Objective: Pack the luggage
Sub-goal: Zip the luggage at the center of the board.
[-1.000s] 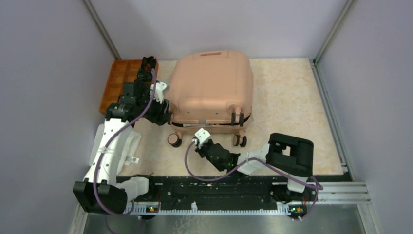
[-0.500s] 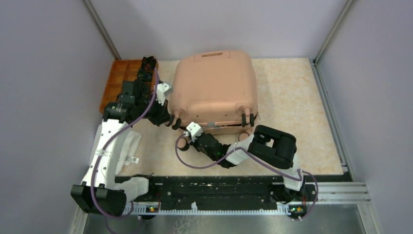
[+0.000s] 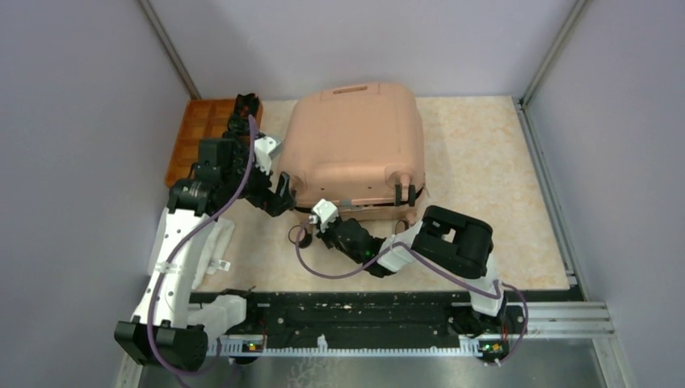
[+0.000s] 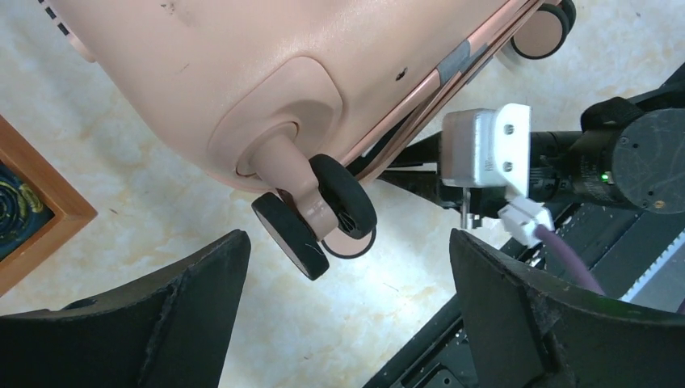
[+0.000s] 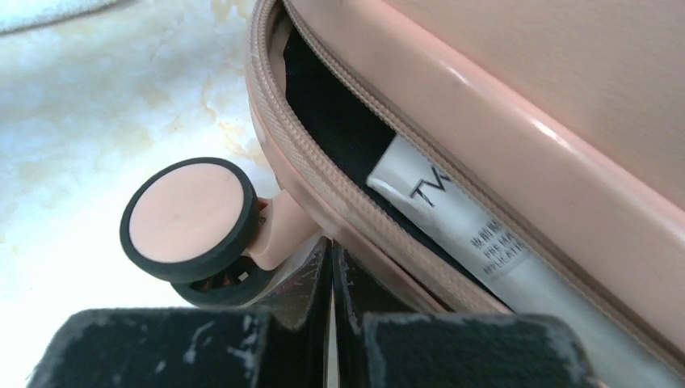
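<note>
Beige, marble-patterned tabletop was enclosed on three sides by plain pale-lilac walls; grey metal posts marked the two far corners. Lighting was even, with soft shadows.

the left gripper stands wide, its two dark fingers at seven and five o'clock, touching nothing. beyond the gap between them, near the centre, a twin black-tyred wheel juts on a pink stalk from the luggage, whose peach shell fills ten to one o'clock. a second wheel shows at one o'clock. the shell's seam runs from the centre towards one o'clock. at three o'clock sits a white camera block with a purple cable. an orange tray corner lies at nine o'clock on the marble table.
</note>
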Controlling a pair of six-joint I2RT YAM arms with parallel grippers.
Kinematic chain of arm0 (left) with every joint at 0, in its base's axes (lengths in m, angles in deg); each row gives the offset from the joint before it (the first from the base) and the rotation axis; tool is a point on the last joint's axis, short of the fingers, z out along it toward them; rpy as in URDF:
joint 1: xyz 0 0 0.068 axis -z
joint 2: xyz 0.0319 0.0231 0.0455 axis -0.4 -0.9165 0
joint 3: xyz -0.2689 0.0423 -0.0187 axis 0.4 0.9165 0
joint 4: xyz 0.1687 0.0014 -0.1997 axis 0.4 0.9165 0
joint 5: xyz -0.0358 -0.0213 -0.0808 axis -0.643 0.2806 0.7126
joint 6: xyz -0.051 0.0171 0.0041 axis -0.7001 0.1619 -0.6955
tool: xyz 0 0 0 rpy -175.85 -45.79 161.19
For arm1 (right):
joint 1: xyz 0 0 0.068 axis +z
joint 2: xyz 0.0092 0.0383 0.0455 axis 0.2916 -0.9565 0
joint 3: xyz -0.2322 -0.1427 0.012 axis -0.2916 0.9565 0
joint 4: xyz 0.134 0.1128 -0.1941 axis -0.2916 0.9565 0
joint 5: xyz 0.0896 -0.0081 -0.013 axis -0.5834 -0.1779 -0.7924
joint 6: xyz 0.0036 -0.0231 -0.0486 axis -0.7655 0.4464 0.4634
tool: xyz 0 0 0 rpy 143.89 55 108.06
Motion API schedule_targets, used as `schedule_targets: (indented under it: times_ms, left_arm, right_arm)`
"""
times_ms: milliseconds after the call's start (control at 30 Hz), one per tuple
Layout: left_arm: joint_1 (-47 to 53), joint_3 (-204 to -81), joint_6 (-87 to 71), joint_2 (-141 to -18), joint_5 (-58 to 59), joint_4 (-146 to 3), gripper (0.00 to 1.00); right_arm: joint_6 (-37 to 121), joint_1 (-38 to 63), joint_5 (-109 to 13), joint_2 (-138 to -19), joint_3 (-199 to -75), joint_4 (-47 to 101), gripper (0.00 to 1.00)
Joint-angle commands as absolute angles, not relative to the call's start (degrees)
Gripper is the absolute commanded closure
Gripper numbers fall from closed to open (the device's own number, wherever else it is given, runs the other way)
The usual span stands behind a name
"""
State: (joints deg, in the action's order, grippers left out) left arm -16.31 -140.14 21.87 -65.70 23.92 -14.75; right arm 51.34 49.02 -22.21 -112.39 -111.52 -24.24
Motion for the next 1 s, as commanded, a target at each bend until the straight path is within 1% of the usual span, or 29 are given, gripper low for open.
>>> schedule_targets:
  times_ms: [0, 67, 267, 433, 467, 567, 667, 767, 800, 833, 867, 967]
  left_arm:
    - [-15.3, -136.1, 18.1, -65.3, 24.3, -21.4, 0.01]
    - [-15.2, -134.3, 16.0, -66.0, 22.2, -22.9, 0.01]
    - [-15.2, -132.2, 12.0, -66.8, 21.7, -27.0, 0.01]
    - [-14.7, -131.5, 10.8, -68.3, 23.3, -28.8, 0.01]
    - [-14.2, -131.2, 10.6, -68.7, 23.5, -29.0, 0.03]
    - [-13.5, -130.5, 10.4, -69.5, 23.9, -29.8, 0.15]
    - [-13.3, -130.5, 11.1, -70.4, 24.1, -30.3, 0.42]
    - [-12.3, -132.2, 12.0, -71.6, 22.8, -28.9, 0.64]
    - [-11.8, -132.7, 12.7, -71.6, 22.5, -28.7, 0.73]
    - [-11.3, -133.2, 13.1, -71.6, 21.8, -28.6, 0.85]
    - [-10.7, -133.7, 13.5, -71.3, 21.1, -28.6, 0.99]
    - [-8.6, -135.9, 14.8, -70.9, 20.4, -28.3, 1.0]
  right_arm:
    - [50.2, 48.0, -22.8, -108.5, -107.8, -39.1, 1.0]
    - [49.8, 48.0, -23.3, -108.0, -106.3, -41.1, 1.0]
    - [49.5, 48.0, -23.0, -107.4, -104.5, -42.3, 1.0]
    - [49.5, 48.1, -23.2, -107.5, -104.4, -41.8, 1.0]
    - [49.5, 48.1, -23.0, -107.6, -104.7, -41.6, 1.0]
    - [50.2, 48.0, -22.0, -108.2, -105.3, -42.1, 1.0]
    - [50.6, 47.8, -21.2, -108.7, -106.2, -41.6, 1.0]
    - [51.0, 47.4, -22.1, -109.5, -106.7, -41.4, 1.0]
    - [51.1, 47.3, -22.6, -109.6, -107.0, -41.1, 1.0]
    - [51.2, 47.1, -23.1, -109.7, -107.2, -40.7, 1.0]
    - [51.4, 46.9, -23.7, -109.9, -107.6, -40.4, 1.0]
    - [51.7, 46.1, -24.8, -110.3, -108.6, -39.6, 1.0]
